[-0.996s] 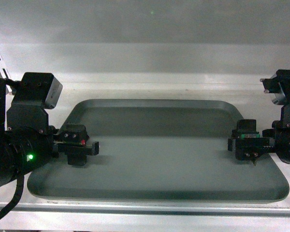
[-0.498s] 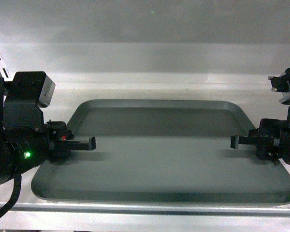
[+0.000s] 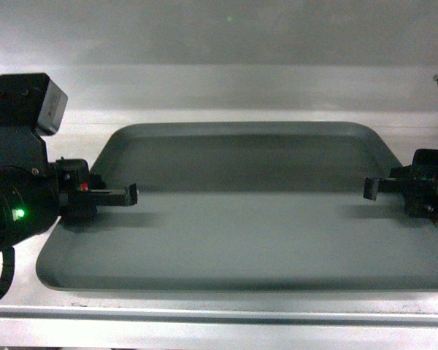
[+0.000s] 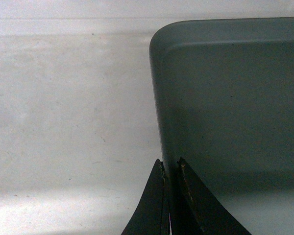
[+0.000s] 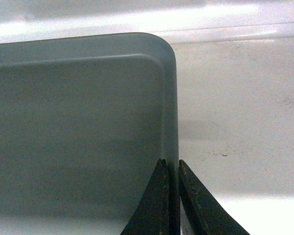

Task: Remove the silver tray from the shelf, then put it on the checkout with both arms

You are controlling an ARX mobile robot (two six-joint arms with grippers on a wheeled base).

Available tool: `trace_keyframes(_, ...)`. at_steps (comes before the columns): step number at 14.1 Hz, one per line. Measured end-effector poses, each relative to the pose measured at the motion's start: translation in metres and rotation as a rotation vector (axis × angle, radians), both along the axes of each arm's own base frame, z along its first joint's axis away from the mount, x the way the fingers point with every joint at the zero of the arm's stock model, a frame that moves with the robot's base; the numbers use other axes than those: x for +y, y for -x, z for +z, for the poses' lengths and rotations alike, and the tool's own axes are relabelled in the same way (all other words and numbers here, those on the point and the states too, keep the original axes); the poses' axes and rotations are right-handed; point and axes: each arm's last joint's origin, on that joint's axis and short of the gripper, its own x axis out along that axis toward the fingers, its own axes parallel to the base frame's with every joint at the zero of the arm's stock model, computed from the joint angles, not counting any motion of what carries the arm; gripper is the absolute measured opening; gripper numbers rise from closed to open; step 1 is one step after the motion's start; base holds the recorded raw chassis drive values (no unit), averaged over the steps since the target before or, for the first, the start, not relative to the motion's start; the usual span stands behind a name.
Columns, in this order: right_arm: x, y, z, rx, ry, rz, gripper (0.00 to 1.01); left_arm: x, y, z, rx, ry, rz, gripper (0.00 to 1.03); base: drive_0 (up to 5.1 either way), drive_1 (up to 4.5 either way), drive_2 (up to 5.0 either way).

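Both black grippers, left (image 4: 169, 196) and right (image 5: 171, 196), have their jaws clamped on opposite rims of the matte grey-silver rectangular tray (image 3: 241, 226), seemingly raised above the white metal shelf (image 3: 204, 321).

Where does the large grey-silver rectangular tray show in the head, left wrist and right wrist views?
Head: the large grey-silver rectangular tray fills the centre, raised above the white shelf board.
Left wrist: right side, its rounded corner upper centre.
Right wrist: left side, its rounded corner upper centre.
Shared landmark: the tray's raised side rim, pinched between black gripper fingers.
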Motion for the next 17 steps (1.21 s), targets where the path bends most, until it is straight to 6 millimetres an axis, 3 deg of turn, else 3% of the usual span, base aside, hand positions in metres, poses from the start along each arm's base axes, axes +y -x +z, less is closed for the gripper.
trace_keyframes(9, -0.007, 0.025, 0.031, -0.074, -0.011, -0.004, 0.03, 0.003, 0.024, 0.043, -0.092, 0.010, 0.004, 0.04, 0.0, 0.00, 0.0)
trace_keyframes(14, -0.002, 0.036, 0.030, 0.112, 0.078, 0.020, 0.03, 0.005, 0.034, 0.036, 0.053, -0.002, 0.007, 0.04, 0.0, 0.00, 0.0)
trace_keyframes(17, -0.001, 0.036, 0.029, 0.125, 0.086, 0.020, 0.03, 0.005, 0.034, 0.035, 0.063, -0.003, 0.010, 0.04, 0.0, 0.00, 0.0)
